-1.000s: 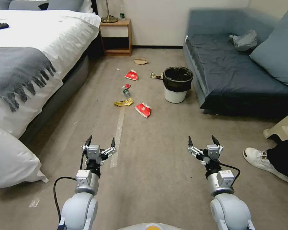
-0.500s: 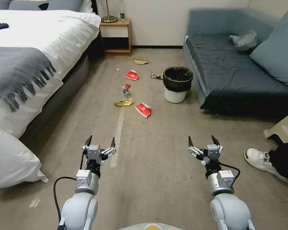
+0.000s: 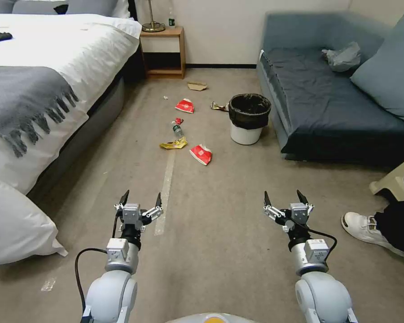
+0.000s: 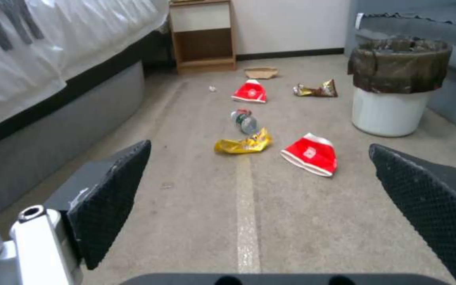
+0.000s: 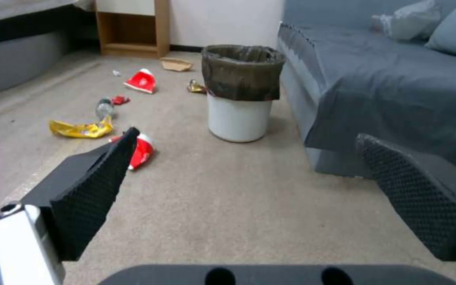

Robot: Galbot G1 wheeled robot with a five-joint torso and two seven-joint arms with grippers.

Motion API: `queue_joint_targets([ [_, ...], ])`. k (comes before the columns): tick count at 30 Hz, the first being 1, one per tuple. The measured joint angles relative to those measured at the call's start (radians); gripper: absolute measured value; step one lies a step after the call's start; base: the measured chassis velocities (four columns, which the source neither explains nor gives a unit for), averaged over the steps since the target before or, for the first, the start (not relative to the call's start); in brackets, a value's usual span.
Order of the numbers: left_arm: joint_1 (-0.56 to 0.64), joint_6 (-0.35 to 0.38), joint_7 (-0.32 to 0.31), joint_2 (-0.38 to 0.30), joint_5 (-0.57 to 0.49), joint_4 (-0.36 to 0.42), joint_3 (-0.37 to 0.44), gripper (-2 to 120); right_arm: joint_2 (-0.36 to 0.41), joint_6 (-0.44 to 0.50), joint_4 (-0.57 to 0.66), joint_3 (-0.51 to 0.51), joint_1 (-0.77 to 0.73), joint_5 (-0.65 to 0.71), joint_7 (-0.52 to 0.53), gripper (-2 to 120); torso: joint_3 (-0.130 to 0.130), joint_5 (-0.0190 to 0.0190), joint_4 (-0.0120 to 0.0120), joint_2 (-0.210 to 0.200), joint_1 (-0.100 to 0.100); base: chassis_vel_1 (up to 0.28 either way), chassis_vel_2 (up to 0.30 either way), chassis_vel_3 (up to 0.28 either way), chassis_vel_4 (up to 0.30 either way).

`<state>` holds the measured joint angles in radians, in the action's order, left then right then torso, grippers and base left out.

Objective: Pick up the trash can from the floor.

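Nearest the robot, the left gripper [image 3: 139, 200] hangs at about 7 o'clock in the head view and the right gripper [image 3: 286, 198] at about 5 o'clock, both well above the floor [image 3: 220, 224], both with fingers spread wide and nothing between them. A pale tape strip [image 3: 165, 193] runs forward from just beside the left gripper toward 12 o'clock.

Farther along that strip lies litter: a red paper cup [image 3: 201, 154], a yellow wrapper [image 3: 174, 144] and a small bottle [image 3: 177, 130], with a second red cup [image 3: 184, 106] beyond.

The trash can [image 3: 248, 117] stands upright at about 1 o'clock, well apart from both grippers, close against the front of the blue sofa [image 3: 332, 103].

Judging from this, several things could spoil the pickup. The approach path passes the near cup and wrapper; driving over them could scatter or drag them. The can looks light and empty, so a one-sided push at the rim could tip it rather than lift it. The loose black liner [image 5: 243, 73] folded over the rim may slip under the pads, so a grip on bag alone could let the bin drop. The sofa leaves little room on the can's right side for a finger.
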<state>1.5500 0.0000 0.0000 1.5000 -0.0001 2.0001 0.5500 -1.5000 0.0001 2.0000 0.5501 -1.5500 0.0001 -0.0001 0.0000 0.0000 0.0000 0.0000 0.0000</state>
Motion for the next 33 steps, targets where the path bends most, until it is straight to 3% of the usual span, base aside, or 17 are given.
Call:
queue_joint_targets([
  [5, 0.008, 0.001, -0.001, 0.003, -0.01, 0.004, 0.009, 100, 0.0, -0.002, 0.001, 0.003, -0.004, 0.006, -0.007, 100, 0.0, 0.0, -0.0001, 0.0, 0.0, 0.0, 0.0, 0.0, 0.0],
  [9, 0.059, 0.007, -0.012, 0.025, -0.066, 0.046, 0.062, 100, -0.003, -0.016, 0.027, 0.024, -0.035, 0.054, -0.059, 100, 0.0, -0.0003, 0.0, 0.0, 0.0, 0.0, 0.0, 0.0, 0.0],
  [16, 0.196, 0.024, -0.053, 0.095, -0.27, 0.182, 0.243, 100, -0.008, -0.081, 0.117, 0.109, -0.129, 0.249, -0.24, 100, 0.0, -0.0001, 0.0001, 0.0, 0.0, 0.0, 0.0, 0.0, 0.0],
  [18, 0.207, 0.023, -0.052, 0.102, -0.295, 0.187, 0.264, 100, -0.009, -0.09, 0.129, 0.121, -0.142, 0.276, -0.267, 100, 0.0, 0.0008, 0.0006, 0.0, 0.0, 0.0, 0.0, 0.0, 0.0],
  [20, 0.214, 0.017, -0.039, 0.109, -0.324, 0.186, 0.279, 100, -0.011, -0.107, 0.151, 0.141, -0.166, 0.328, -0.318, 100, 0.0, -0.0011, 0.0001, 0.0, 0.0, 0.0, 0.0, 0.0, 0.0],
  [22, 0.212, 0.007, -0.025, 0.111, -0.338, 0.177, 0.284, 100, -0.012, -0.122, 0.146, 0.146, -0.161, 0.352, -0.359, 100, 0.0, 0.0007, -0.0001, 0.0, 0.0, 0.0, 0.0, 0.0, 0.0],
  [33, 0.197, -0.05, 0.005, 0.11, -0.352, 0.129, 0.28, 100, -0.006, -0.125, 0.118, 0.151, -0.136, 0.358, -0.368, 100, 0.0, -0.0001, 0.0, 0.0, 0.0, 0.0, 0.0, 0.0, 0.0],
])
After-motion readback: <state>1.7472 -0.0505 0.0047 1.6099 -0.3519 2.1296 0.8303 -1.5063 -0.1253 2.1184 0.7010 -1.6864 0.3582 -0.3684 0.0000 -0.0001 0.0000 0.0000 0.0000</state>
